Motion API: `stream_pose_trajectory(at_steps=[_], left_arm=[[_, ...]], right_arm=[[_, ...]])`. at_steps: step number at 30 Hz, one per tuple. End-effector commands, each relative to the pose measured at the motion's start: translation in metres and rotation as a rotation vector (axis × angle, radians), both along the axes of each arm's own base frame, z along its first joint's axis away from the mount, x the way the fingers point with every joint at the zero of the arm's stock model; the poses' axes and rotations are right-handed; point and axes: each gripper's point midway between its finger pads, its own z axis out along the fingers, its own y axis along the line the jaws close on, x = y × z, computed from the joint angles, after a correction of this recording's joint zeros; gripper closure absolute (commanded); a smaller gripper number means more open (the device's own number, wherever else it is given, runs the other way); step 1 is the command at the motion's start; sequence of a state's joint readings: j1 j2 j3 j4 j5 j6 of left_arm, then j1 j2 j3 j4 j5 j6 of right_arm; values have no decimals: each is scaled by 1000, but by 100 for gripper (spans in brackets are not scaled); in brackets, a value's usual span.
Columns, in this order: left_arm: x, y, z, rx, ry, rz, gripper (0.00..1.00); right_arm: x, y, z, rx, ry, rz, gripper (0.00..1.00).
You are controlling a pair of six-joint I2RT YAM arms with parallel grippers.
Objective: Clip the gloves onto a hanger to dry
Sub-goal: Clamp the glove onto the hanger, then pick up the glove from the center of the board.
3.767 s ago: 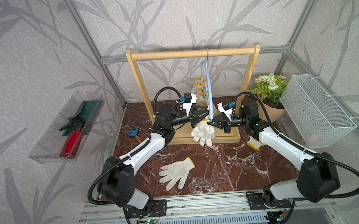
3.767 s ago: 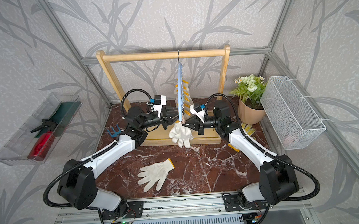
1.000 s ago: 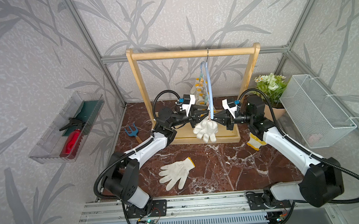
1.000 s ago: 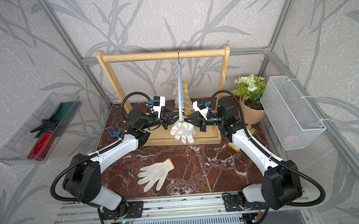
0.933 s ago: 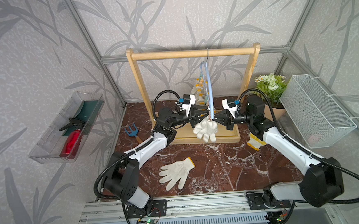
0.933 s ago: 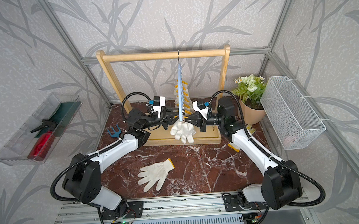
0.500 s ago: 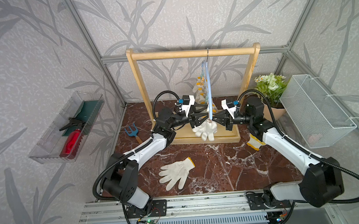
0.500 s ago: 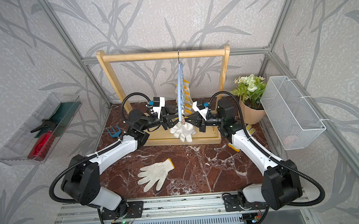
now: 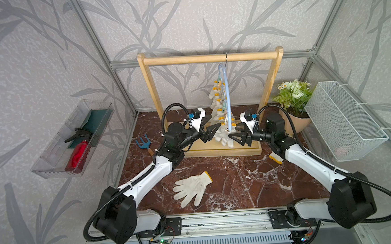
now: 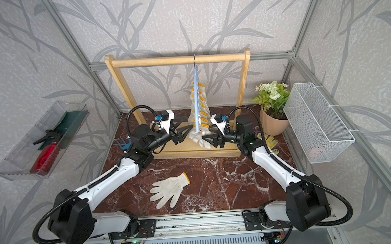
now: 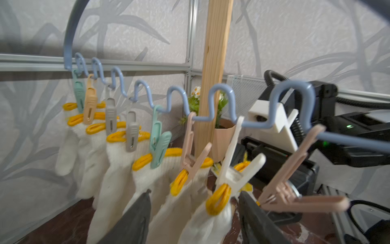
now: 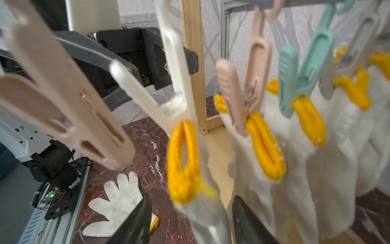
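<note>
"Where are the gloves [image 9: 220, 125]?"

"A row of them hangs clipped along the hanger [image 9: 227, 97], which is hooked on the wooden rack [image 9: 209, 57]. One loose glove [image 9: 192, 191] lies flat on the surface [image 9: 239, 178], towards the front."

"And the arms?"

"The left pincer [image 9: 215, 131] and right pincer [image 9: 234, 138] face each other at the bottom of the row, one on each side. Both are spread wide, closed on nothing."
</note>
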State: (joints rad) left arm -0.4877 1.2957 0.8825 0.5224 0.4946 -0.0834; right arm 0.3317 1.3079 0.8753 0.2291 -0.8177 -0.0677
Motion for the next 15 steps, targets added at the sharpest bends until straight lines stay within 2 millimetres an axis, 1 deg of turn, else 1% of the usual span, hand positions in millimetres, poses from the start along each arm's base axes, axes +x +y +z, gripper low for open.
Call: stream_pose_trajectory(at_steps=[1, 5, 7, 10, 11, 12, 15], left_arm=[[7, 34, -47, 190, 81, 187, 35], [-7, 55, -93, 331, 171, 264, 35], [-14, 67, -121, 414, 264, 305, 36], [-28, 84, -151, 519, 381, 347, 37], [-31, 87, -157, 543, 404, 356, 37], [-36, 88, -164, 569, 434, 351, 37], [-61, 68, -188, 663, 529, 186, 40]], right_arm=[[1, -19, -13, -32, 49, -148, 37], [-4, -33, -41, -33, 143, -247, 37], [-10, -37, -57, -31, 192, -268, 36], [-14, -42, -72, 1, 243, -306, 36], [-15, -42, -77, 6, 263, -313, 36], [-16, -43, -82, 5, 282, -318, 36], [-18, -44, -91, -26, 295, -318, 35]])
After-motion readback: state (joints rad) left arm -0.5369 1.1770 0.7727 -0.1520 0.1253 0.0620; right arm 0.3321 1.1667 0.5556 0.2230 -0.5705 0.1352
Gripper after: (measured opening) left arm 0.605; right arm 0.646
